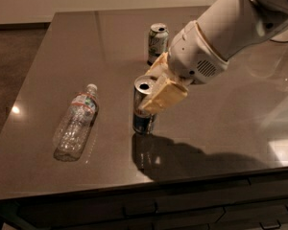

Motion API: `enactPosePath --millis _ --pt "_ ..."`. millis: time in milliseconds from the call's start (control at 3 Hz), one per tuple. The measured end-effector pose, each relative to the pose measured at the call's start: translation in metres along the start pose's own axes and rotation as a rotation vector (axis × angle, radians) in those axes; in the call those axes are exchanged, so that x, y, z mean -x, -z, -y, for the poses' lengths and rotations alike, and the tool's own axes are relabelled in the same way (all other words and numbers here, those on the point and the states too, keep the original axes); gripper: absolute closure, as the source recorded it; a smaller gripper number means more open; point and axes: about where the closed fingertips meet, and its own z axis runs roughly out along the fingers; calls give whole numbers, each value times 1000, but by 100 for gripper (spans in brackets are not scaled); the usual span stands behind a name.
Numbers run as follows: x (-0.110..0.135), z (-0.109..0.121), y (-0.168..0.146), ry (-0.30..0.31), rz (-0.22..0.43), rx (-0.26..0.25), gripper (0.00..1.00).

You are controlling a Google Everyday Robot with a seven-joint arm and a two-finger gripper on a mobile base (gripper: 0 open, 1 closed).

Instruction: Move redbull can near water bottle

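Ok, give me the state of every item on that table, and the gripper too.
redbull can: upright, clamped between the fingers.
water bottle: lying on its side on the table, white cap on, apart from the redbull can.
green-and-white can: standing upright further back, free of the gripper.
gripper: over the middle of the table, fingers shut on the redbull can.
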Motion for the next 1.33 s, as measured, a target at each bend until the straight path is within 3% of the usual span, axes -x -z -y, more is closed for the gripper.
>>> enactPosePath --millis 667,1000,1333 --pt "43 16 -33 44 22 45 100" --pt "50 20 -48 56 14 66 85" --pt "53 22 -58 68 6 79 61"
